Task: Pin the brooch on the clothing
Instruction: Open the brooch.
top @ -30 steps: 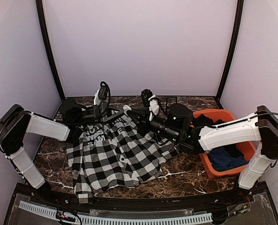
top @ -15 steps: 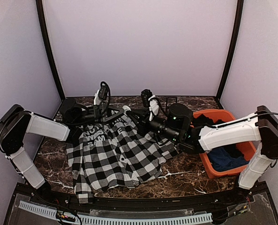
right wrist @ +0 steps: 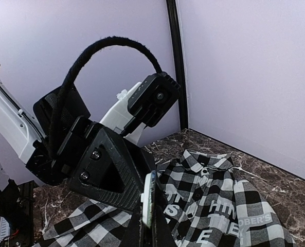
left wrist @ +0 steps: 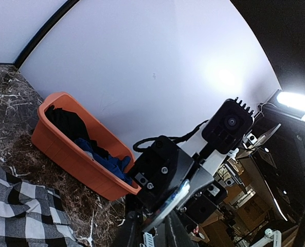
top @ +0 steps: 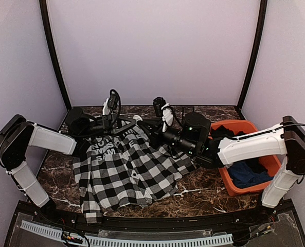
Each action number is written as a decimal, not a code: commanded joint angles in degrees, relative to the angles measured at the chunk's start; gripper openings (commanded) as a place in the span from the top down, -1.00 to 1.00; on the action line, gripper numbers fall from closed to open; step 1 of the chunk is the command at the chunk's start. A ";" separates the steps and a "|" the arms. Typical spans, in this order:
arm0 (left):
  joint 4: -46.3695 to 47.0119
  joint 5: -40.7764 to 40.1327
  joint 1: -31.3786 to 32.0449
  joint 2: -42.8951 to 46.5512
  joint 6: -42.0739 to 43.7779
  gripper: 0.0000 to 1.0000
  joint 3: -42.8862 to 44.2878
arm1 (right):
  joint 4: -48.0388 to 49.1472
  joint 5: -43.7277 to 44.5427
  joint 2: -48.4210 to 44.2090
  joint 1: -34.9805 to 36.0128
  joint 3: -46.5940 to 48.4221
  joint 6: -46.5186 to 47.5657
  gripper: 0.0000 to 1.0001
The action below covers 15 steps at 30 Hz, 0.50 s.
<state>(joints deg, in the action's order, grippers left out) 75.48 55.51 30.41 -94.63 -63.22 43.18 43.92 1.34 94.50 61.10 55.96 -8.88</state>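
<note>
From above, the shirt [top: 126, 170] lies spread on the worktop, left of centre, with its collar toward the far edge. Your left hand [top: 136, 122] and right hand [top: 147, 126] meet tip to tip just over that collar end. The orange basket [top: 238, 123] sits at the right edge.

The left wrist view shows the brooch [left wrist: 174, 194], a thin pale piece, at the right hand's tips and clear of the cloth. The left hand's jaws stand a little open, still closing.

In the right wrist view, the right hand is pinched shut on the brooch's rim, and the left hand's black tip is right against it. That edge-on grip looks slight. A nudge between the hands could twist the brooch loose, and it would drop among the checks.
</note>
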 commanded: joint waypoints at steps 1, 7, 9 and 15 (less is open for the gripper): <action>3.84 0.83 -0.22 0.52 0.73 0.65 0.23 | -0.20 0.65 0.49 1.05 1.90 1.63 1.00; 4.30 0.98 -0.35 0.24 0.03 0.82 0.29 | -1.07 1.30 0.73 1.79 2.31 3.53 1.00; 4.81 1.05 -0.36 -0.11 -0.33 0.85 0.37 | -1.80 1.78 0.98 2.20 2.70 5.18 1.00; 4.31 1.26 -0.36 -0.31 -0.39 0.98 0.55 | -3.89 3.02 1.94 3.76 4.13 8.46 1.00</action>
<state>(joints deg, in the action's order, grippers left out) 77.12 56.12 29.82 -94.63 -62.04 43.18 42.06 4.78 94.72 62.65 57.84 -5.54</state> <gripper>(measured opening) 0.130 0.021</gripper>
